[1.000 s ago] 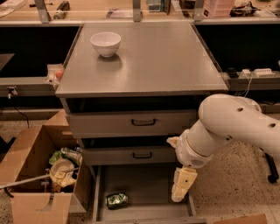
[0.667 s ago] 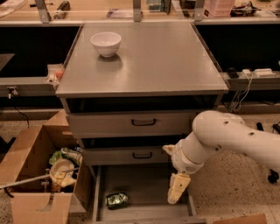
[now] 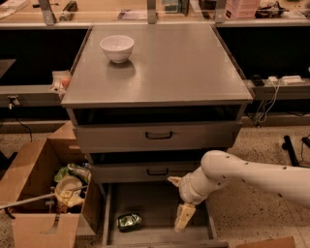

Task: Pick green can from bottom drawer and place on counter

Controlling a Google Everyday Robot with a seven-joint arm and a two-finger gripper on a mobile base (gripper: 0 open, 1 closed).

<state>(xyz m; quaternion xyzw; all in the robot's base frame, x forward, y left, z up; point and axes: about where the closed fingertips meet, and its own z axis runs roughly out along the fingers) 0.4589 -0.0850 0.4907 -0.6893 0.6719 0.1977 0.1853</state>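
The green can point(image 3: 129, 221) lies on its side on the floor of the open bottom drawer point(image 3: 155, 206), near the front left. My gripper point(image 3: 183, 218) hangs from the white arm that comes in from the right, low inside the drawer at its right side, well to the right of the can and apart from it. The grey counter point(image 3: 164, 63) is the cabinet top above, with a white bowl point(image 3: 117, 48) at its back left.
Two shut drawer fronts with black handles point(image 3: 159, 135) sit above the open drawer. An open cardboard box point(image 3: 46, 193) with clutter stands on the floor at the left. A tan workbench point(image 3: 145, 12) runs along the back. Cables point(image 3: 271, 97) hang at the right.
The arm has moved left and lower, bringing my gripper deeper into the drawer and nearer the can. The can and the bowl have not moved.
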